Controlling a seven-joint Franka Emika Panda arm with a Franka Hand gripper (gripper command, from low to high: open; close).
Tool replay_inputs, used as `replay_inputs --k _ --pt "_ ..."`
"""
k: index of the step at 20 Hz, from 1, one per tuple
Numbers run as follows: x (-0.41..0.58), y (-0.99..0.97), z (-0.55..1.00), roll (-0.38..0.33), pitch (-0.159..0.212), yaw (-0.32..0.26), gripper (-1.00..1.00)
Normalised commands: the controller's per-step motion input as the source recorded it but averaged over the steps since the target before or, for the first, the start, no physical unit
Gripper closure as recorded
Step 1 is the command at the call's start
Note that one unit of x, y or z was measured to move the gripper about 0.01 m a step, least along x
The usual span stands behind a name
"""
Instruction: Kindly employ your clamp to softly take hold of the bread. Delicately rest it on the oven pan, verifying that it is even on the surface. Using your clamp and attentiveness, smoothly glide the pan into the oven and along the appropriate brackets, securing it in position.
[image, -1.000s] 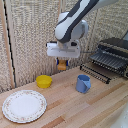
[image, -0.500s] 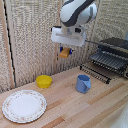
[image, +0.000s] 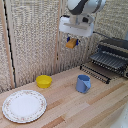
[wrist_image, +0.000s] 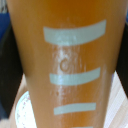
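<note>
White tool (image: 73, 40): a boxy block on the arm, high above the tabletop (image: 95, 107), clenched on the bread (image: 71, 43).
Bread: small orange-brown roll hanging between the short fingers just under the block, in the air; most of it shows in the exterior view.
Wrist view: orange-brown surface of the bread (wrist_image: 65, 60) fills nearly the whole picture, crossed by pale curved stripes; dark finger edges flank it on both sides; it is too close and blurred to tell more.
Below the tool: bare wood between the yellow bowl (image: 44, 81) and the blue cup (image: 83, 83); neither touches the other.
Oven pan (image: 111, 60): dark wire rack towards the exterior view's right of the tool, lower than the bread and well apart from it, resting at the front of the oven (image: 116, 46).
Oven: dark box at the exterior view's right edge, partly cut off by the frame.
Plate (image: 24, 106): white with a patterned rim, near the front corner on the exterior view's left, far from the tool.
Open room: free air between the bread and the rack; the cup stands lower, near the rack's front edge.
Backdrop: woven panels (image: 35, 40) close behind the tool.
</note>
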Motion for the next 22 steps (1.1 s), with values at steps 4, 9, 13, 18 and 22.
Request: replay_inputs --k 4,9,13,18,22 --pt "0.072 -0.68 0.42 0.021 0.048 -0.157 1.0" --pt "0.095 -0.79 0.31 0.027 0.072 -0.109 1.0" --pt "0.101 -0.9 0.19 0.029 0.122 -0.058 1.0" --pt "0.142 -0.93 0.1 0.028 0.131 -0.044 1.0" --pt "0.281 -0.9 0.07 0.032 0.097 -0.04 1.0"
